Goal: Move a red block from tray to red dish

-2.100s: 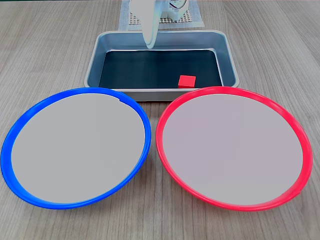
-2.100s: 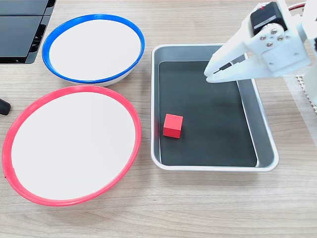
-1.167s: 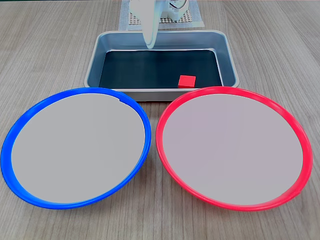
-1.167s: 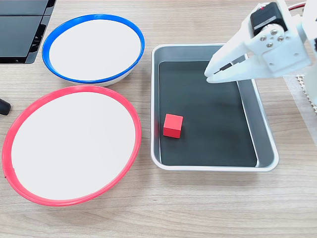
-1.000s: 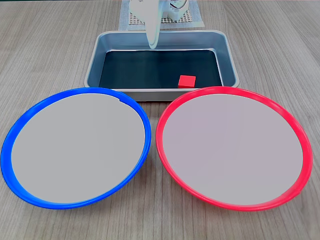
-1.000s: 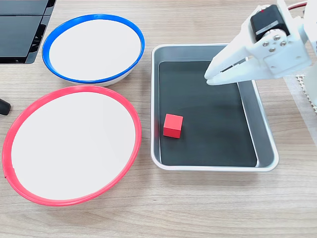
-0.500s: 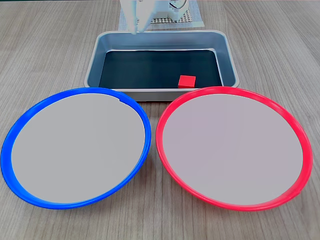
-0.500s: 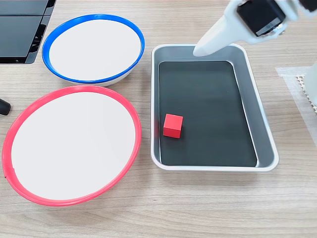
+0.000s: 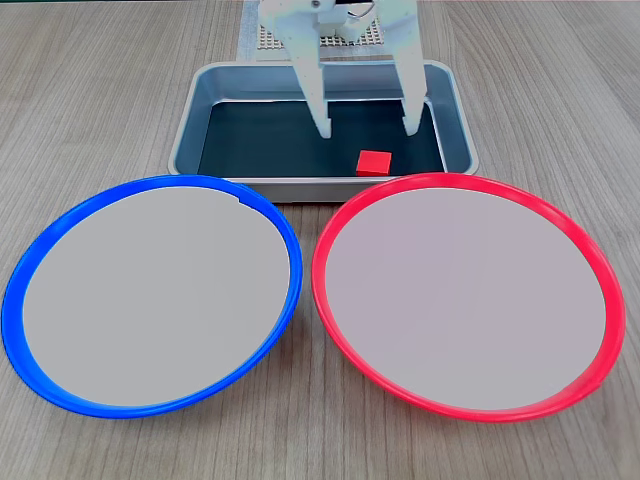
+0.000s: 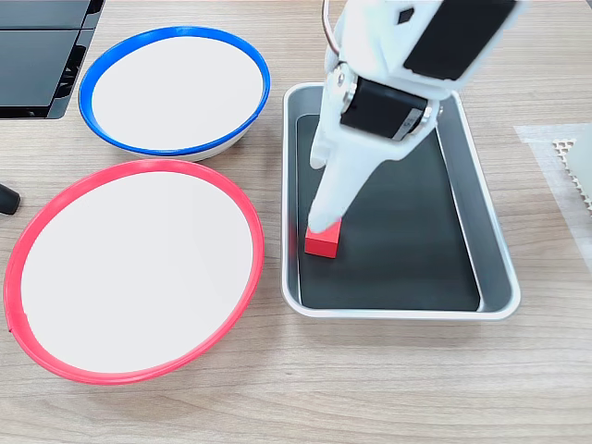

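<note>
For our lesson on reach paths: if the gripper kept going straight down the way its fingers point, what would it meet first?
Most likely the red block: the open gripper points down over it inside the tray, one finger on each side. If the fingers straddle it, they would reach the tray's dark floor. Depth is unclear.

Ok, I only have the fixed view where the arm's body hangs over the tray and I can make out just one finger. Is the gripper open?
Observer: Yes. In a fixed view from across the dishes, the gripper is wide open, with two fingers well apart.
Operator: Is the cube lined up between them?
Observer: Sideways, yes. The red block sits between the two fingers and lower in the picture than their tips, clear of both.
</note>
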You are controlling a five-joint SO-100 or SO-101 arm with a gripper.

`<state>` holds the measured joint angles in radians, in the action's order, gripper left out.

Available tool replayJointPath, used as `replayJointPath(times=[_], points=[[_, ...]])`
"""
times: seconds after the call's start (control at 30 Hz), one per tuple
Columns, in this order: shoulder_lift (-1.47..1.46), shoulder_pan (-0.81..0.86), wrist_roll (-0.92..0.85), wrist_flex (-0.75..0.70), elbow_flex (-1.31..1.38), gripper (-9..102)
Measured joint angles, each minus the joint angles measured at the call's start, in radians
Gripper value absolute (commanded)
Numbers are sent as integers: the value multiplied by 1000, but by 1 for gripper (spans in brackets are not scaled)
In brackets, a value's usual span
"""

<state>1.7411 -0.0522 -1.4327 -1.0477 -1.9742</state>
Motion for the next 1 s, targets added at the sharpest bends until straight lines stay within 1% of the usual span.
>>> replayJointPath(times=[0.17,0.4,0.67,1.0], points=[[-74,-5,-35,-3,5,26],[-147,-5,-35,-2,20,25],[-209,-8,-29,48,29,24],[-253,6,-29,74,61,12]])
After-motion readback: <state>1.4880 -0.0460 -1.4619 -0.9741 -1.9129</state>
